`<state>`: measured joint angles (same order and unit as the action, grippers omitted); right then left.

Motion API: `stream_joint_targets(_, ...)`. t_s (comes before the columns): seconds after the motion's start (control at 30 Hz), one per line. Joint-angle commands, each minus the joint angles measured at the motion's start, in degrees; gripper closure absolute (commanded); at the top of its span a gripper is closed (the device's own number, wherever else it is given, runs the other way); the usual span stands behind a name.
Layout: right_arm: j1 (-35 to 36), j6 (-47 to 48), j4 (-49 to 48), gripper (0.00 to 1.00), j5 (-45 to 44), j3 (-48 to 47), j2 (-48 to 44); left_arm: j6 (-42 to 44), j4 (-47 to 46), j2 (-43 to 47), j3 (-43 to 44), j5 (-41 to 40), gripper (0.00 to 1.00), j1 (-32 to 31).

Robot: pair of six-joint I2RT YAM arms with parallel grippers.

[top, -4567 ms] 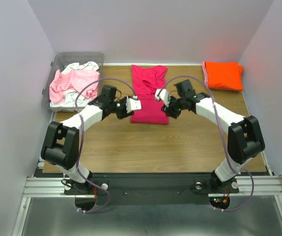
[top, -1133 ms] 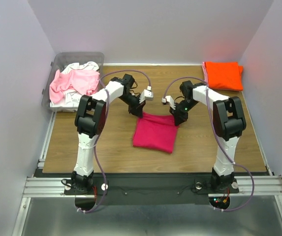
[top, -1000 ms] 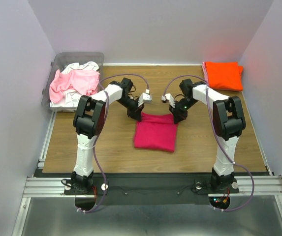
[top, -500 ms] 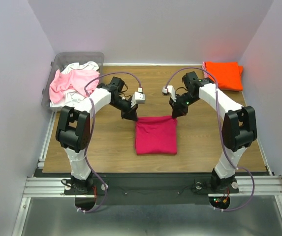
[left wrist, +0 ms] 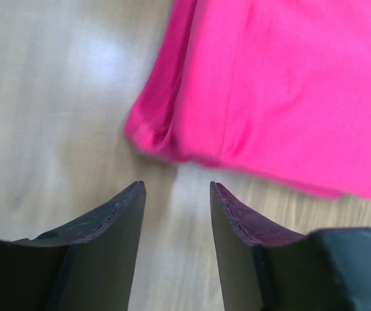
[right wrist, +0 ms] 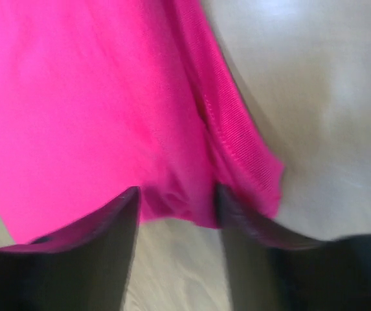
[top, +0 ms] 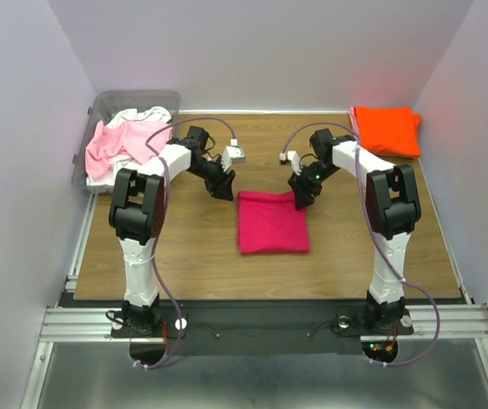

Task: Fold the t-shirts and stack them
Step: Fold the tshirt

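Several t-shirts [top: 123, 141], pale pink and white, fill the bin [top: 138, 93]; left gripper [left wrist: 175, 193] and right gripper [right wrist: 177, 192] both gape

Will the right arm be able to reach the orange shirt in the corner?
Probably yes. The orange shirt lies folded at the far right corner with nothing on it, and only bare table lies between it and the open right claw.

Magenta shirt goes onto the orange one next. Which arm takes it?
Right, probably: right gripper, jaws open, is over the magenta shirt; the orange shirt lies on its side. The left gripper is off the cloth.
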<state>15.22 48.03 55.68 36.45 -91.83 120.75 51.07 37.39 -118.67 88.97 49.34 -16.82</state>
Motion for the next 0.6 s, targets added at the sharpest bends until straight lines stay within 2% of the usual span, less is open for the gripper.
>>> stream_joint_targets(0.0, -3.4, -5.8, -5.8, 0.38, -2.7, -5.5, -4.4, -8.3, -6.6, 7.0, 2.6, 1.0, 0.44, 2.4)
stream_joint_targets(0.13, -4.7, -12.8, -7.7, 0.38, -0.6, -5.6, -10.1, -13.4, -14.0, 16.2, -4.9, 3.6, 0.49, 2.9)
stream_joint_targets(0.3, -4.7, -22.0, -11.6, 0.37, 2.6, -0.5, -15.1, -22.8, -22.2, 22.5, -14.0, 6.4, 0.53, -2.0)
stream_joint_targets(0.37, -4.7, -23.3, -12.6, 0.54, 3.4, 2.3, -16.8, -28.9, -29.5, 24.4, -18.6, 5.9, 0.55, -3.8)
stream_joint_targets(0.43, -4.7, -25.4, -13.9, 0.73, 8.1, 5.2, -18.0, -34.3, -35.8, 24.1, -21.6, 6.2, 0.59, -6.1)
stream_joint_targets(0.53, -4.7, -30.3, -16.3, 0.78, 16.4, 10.1, -17.6, -40.7, -44.8, 20.9, -23.1, 6.1, 0.65, -7.6)
stream_joint_targets(0.57, -4.6, -32.7, -18.1, 0.78, 18.0, 10.8, -16.1, -45.6, -47.2, 19.9, -23.2, 6.3, 0.66, -7.8)
